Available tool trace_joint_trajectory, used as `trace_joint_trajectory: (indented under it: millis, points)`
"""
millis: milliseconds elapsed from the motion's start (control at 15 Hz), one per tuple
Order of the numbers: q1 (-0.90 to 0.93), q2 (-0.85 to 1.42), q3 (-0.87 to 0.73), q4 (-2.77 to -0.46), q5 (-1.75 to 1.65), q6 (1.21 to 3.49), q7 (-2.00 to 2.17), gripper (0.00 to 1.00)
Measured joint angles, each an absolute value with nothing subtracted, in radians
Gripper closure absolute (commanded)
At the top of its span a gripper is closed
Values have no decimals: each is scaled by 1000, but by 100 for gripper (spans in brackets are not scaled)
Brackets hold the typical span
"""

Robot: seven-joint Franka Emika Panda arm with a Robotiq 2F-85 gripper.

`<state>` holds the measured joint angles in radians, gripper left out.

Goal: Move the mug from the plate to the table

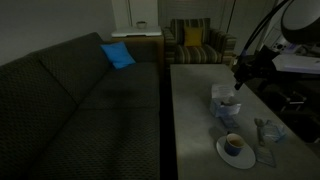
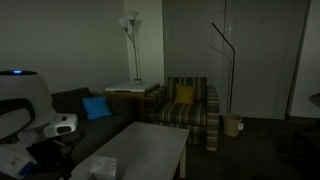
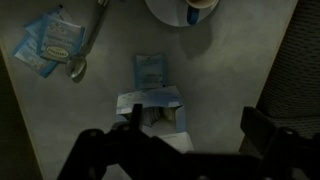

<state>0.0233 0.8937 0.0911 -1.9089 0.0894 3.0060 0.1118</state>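
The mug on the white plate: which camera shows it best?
An exterior view shows the mug whole, sitting on the plate on the table. The wrist view cuts it off at the top edge, leaving only part of the rim, some of the drink and the blue handle. In an exterior view facing the armchair, it isn't visible.

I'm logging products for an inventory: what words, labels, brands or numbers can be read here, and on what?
No text can be read in any view.
On the pale blue packets: an oval label, too blurred to read.
On the small packet: a printed panel, too blurred.
On the white-and-blue box: no legible marking.
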Motion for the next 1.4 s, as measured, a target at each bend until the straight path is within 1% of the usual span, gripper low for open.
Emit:
trace_joint_trajectory:
  millis: [667, 1000, 1400]
  points:
    - [57, 1148, 117, -1684, 103, 2985, 139, 0]
    - [62, 1161, 113, -1662, 103, 2981, 139, 0]
    - [153, 1179, 37, -1648, 103, 2978, 180, 0]
